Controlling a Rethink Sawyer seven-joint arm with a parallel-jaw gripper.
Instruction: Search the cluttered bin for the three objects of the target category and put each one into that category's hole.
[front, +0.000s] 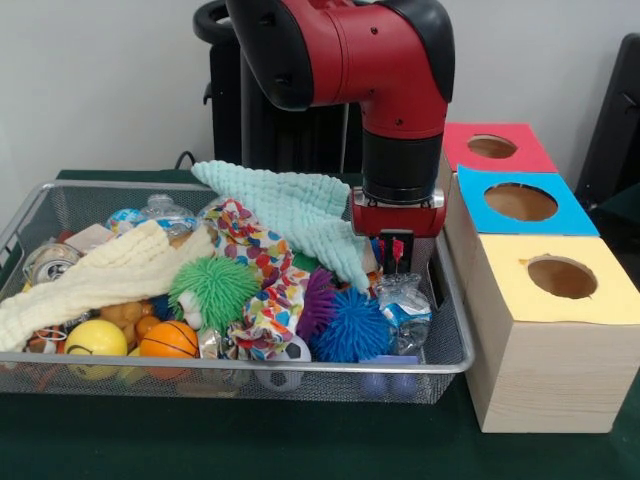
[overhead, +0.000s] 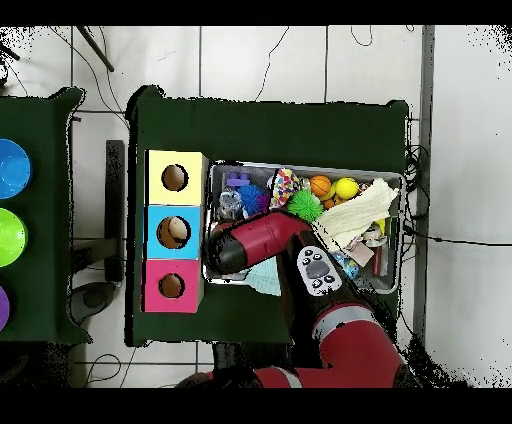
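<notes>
**Bin search beside the hole boxes**

Bin of mesh, crowded with toys and cloths, sits left of the yellow box. Gripper hangs low at its right end; finger opening cannot be told. Overhead: arm covers the bin's box-side end.

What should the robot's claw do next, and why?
Probably go straight down a little. The gripper hangs at the wire bin's right end, just above a crinkly packet and beside the mint cloth. It looks empty, though whether its fingers are open is unclear.
</notes>
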